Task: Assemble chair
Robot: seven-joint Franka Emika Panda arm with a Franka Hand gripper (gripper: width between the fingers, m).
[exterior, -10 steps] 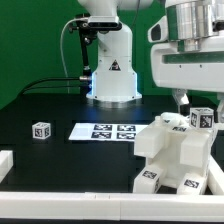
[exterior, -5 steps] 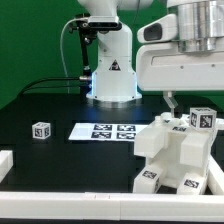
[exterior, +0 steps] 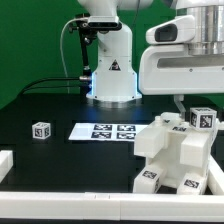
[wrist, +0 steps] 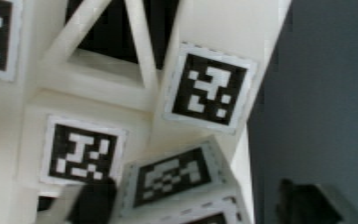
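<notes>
Chair: the chair (exterior: 176, 152) is a blocky matte white assembly on the black table (exterior: 60, 165). It lies directly under the gripper (exterior: 180, 104), its top close below the fingertips.
Chair tags: black-and-white squares show on its top post (exterior: 203, 118) and on its lower front faces. In the wrist view several tags (wrist: 208, 85) fill the frame at different tilts, on white bars that meet at angles.
Gripper: the jaws are spread. In the wrist view the two dark fingers (wrist: 91, 198) stand well apart, with a tagged cube showing between them. Whether either pad touches the chair cannot be told.
Hand body: the large white housing (exterior: 185, 65) sits above the fingers and hangs over the chair.
Loose part: a small white tagged block (exterior: 41, 130) stands alone on the table. It is lower than the gripper and well off toward the exterior view's left.
Marker board: the marker board (exterior: 103, 131) lies flat on the table, below the gripper and toward the exterior view's left. It is between the loose part and the chair and touches neither.
Robot base: the base (exterior: 108, 62) is behind the marker board, farther from the camera than the gripper.
</notes>
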